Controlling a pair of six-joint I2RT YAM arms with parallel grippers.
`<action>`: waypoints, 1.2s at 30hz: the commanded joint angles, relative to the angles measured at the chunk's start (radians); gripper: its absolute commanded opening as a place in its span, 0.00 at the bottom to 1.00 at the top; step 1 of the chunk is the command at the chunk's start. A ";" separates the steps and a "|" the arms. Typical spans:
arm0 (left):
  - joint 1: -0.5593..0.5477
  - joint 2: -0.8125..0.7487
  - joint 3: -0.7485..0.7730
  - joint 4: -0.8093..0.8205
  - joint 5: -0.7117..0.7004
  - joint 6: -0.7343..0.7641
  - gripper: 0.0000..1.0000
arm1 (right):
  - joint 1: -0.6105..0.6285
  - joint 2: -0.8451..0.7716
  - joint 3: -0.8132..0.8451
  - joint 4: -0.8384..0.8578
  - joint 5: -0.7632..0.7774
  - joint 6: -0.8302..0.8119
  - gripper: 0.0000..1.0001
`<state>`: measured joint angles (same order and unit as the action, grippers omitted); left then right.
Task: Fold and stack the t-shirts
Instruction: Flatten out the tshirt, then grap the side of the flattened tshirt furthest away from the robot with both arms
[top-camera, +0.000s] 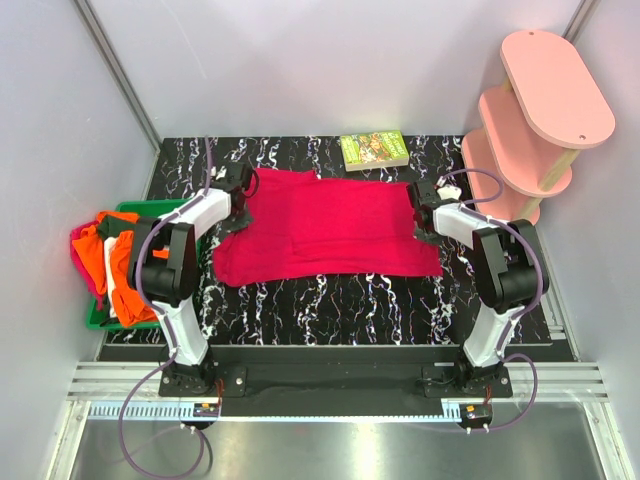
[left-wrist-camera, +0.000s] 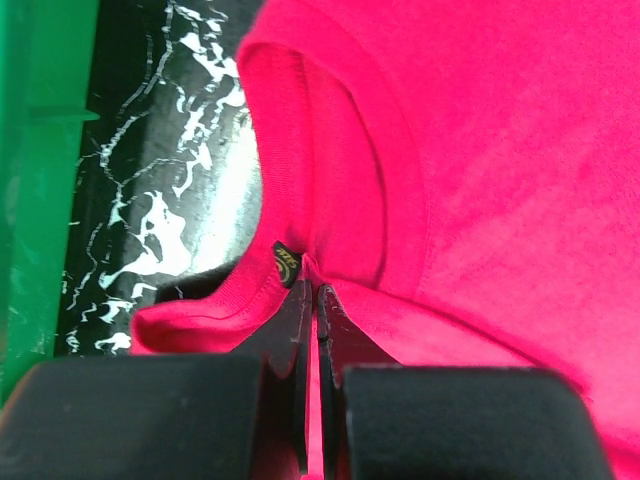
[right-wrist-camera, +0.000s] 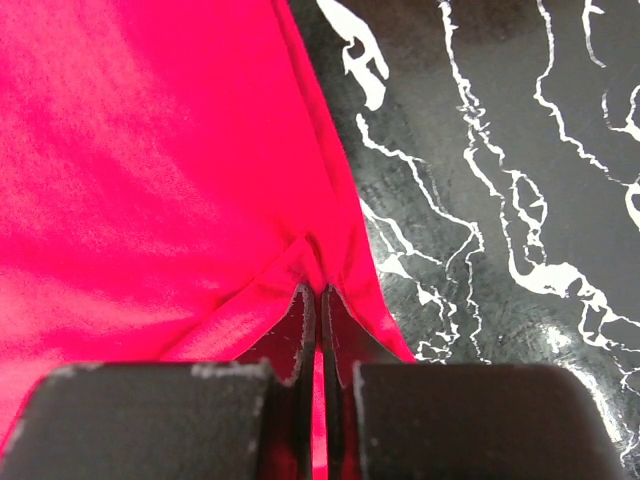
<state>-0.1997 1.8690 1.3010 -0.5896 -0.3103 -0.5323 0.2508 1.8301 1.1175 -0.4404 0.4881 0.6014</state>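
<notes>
Two arms, one red t-shirt (top-camera: 330, 225): it lay flat on the worktop (top-camera: 330, 305), long axis running L-R betw. them. The left hand (left-wrist-camera: 313, 292) was pinched tight on the collar end, the right hand (right-wrist-camera: 318, 292) on the opposite edge, each arm nearest its own end. Orange, white & pink shirts (top-camera: 115, 260) sat heaped in 1 green bin (top-camera: 150, 207) far left, number unclear; 1 book (top-camera: 374, 150) at rear.
</notes>
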 joint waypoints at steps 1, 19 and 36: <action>0.014 -0.011 0.038 -0.001 -0.021 -0.006 0.00 | -0.013 -0.054 0.001 -0.012 0.050 0.012 0.00; -0.099 -0.160 -0.003 0.022 0.028 -0.029 0.71 | 0.048 -0.232 -0.008 0.051 -0.135 -0.054 0.55; -0.196 -0.146 -0.189 0.007 0.062 -0.084 0.61 | 0.082 -0.221 -0.200 0.039 -0.184 0.050 0.39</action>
<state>-0.3977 1.7199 1.1332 -0.5892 -0.2817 -0.5964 0.3229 1.6161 0.9329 -0.4042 0.3199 0.6125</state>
